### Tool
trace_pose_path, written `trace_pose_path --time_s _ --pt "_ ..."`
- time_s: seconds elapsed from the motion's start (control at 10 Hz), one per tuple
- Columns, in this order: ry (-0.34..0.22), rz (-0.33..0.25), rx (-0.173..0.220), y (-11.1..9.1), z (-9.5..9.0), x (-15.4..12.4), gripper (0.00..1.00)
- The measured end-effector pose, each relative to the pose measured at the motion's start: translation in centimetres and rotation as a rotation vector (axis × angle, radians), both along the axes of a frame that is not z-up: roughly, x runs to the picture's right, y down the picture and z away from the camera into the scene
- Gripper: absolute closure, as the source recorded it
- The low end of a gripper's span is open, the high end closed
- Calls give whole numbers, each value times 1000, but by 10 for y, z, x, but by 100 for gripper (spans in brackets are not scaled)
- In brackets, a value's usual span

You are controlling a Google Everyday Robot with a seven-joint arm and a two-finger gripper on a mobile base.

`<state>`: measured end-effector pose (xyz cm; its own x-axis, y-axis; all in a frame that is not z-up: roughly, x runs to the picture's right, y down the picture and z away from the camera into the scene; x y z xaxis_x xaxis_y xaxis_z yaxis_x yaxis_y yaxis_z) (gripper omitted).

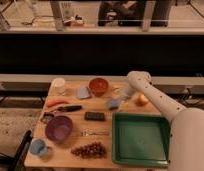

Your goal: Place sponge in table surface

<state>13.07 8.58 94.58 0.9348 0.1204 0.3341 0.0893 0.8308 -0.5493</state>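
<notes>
The robot's claw [119, 98] hangs low over the wooden table [102, 125], at the end of a white arm [155, 97] that reaches in from the right side of the view and bends down at its elbow. Whether the claw is open or closed cannot be told, nor whether it grips anything.

The light-blue sponge [113, 104] sits right at the claw's tip, on its left and slightly nearer the camera. It seems to rest on the tabletop, but contact between sponge and claw cannot be made out.

Behind the claw and a little to its left stands an orange bowl [99, 86]. Beside the bowl, farther left, lies a grey-blue lump [83, 92], and beyond that a white cup [58, 85]. Just right of the claw, past the arm, sits a round orange fruit [141, 99].

In front of the claw, toward the camera, lies a green tray [140, 119]. Left of the claw and nearer the camera lies a dark block [95, 116], with a fork [92, 133] and a bunch of grapes [90, 149] nearer still. Well to the claw's left are a carrot [56, 102], a dark-handled knife [70, 108], a purple bowl [59, 128] and a small blue cup [39, 147].
</notes>
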Motion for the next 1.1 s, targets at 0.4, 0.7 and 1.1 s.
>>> trace_pose_path --time_s 0.4,0.7,1.1 --pt "30 42 -28 1 5 13 55" --pt "68 52 -42 -20 -8 14 86" --pt "100 87 -40 -58 -42 26 100"
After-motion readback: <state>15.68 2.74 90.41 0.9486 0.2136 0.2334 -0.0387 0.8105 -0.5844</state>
